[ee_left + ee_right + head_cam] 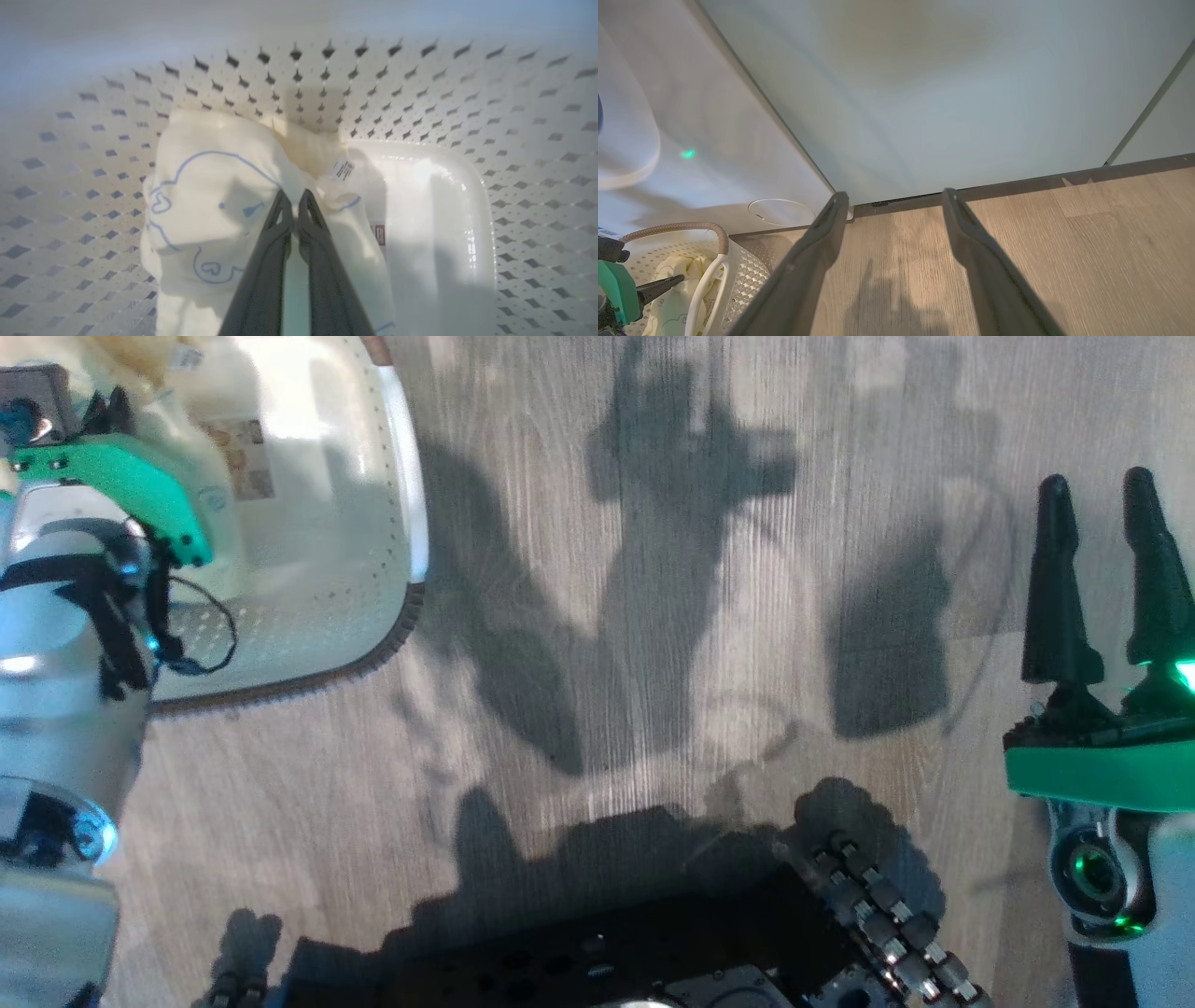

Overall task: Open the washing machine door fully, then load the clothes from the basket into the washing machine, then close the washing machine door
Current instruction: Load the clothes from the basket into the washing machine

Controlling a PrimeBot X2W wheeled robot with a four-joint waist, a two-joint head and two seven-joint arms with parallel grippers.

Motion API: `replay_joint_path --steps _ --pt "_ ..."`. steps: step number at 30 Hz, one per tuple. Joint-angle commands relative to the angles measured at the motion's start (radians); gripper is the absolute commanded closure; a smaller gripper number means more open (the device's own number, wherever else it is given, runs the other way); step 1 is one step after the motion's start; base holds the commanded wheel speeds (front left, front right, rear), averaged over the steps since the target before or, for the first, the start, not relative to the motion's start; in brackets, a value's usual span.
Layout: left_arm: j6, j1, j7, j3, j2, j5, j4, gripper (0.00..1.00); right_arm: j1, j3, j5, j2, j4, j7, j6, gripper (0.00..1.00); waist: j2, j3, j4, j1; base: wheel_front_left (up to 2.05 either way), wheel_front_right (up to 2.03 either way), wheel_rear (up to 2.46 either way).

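Left wrist view: the clothes (219, 200) lie as one pale bundle with blue outline print on the bottom of the basket (420, 84), with the bundle's far end against the perforated wall. The bundle's long axis runs roughly in line with the fingers, from the bottom edge of the view toward that wall. A white garment tag (343, 169) sits just beyond the fingertips.

Left gripper (295, 195): jaws together, and I judge them clamped on a raised fold near the middle of the bundle. The clothes therefore lie directly at and below the jaws, with no offset to correct.

Right gripper (1097, 481): jaws apart, nothing between them, held over the wooden floor (653, 616) and well apart from the basket. The left arm is the nearer arm and is the one engaged.

Right wrist view: the basket stands just in front of the lower face of the washing machine (714, 140), near its round service flap (782, 212). A pale green cabinet (924, 93) stands beside the machine.

Judgement: the loading step is in hand. The coming move turns on lifting straight up until the bundle is above the basket rim, then carrying it toward the machine. A thin pinch may let part of the bundle trail or slip.
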Motion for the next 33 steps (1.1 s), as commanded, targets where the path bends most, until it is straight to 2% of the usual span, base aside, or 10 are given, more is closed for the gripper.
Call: replay_joint_path --steps 1,10,15,24,33 --pt "0.011 0.047 -0.014 0.01 0.029 0.008 -0.043 1.0 0.031 0.007 -0.007 -0.01 -0.026 -0.006 -0.003 0.0 0.0 -0.016 0.014 0.0001 0.0 0.0 0.0" --pt "0.074 0.22 -0.017 0.049 0.013 0.055 -0.409 1.0 0.059 -0.029 -0.05 -0.01 -0.033 -0.006 -0.003 0.0 0.0 -0.097 0.072 0.0001 0.0 0.0 0.0" --pt "0.093 0.334 -0.017 0.072 0.008 0.068 -0.576 1.0 0.077 -0.044 -0.076 -0.01 -0.032 -0.006 -0.003 0.0 0.0 -0.158 0.101 0.0001 0.0 0.0 0.0" --pt "0.118 0.469 -0.017 0.087 0.007 0.074 -0.781 1.0 0.118 -0.068 -0.108 -0.01 -0.023 -0.006 -0.003 0.0 0.0 -0.259 0.138 0.0001 0.0 0.0 0.0" --pt "0.161 0.609 -0.008 0.107 0.03 0.068 -0.978 1.0 0.159 -0.076 -0.136 -0.01 -0.012 -0.006 -0.003 0.0 0.0 -0.397 0.164 0.0001 0.0 0.0 0.0"
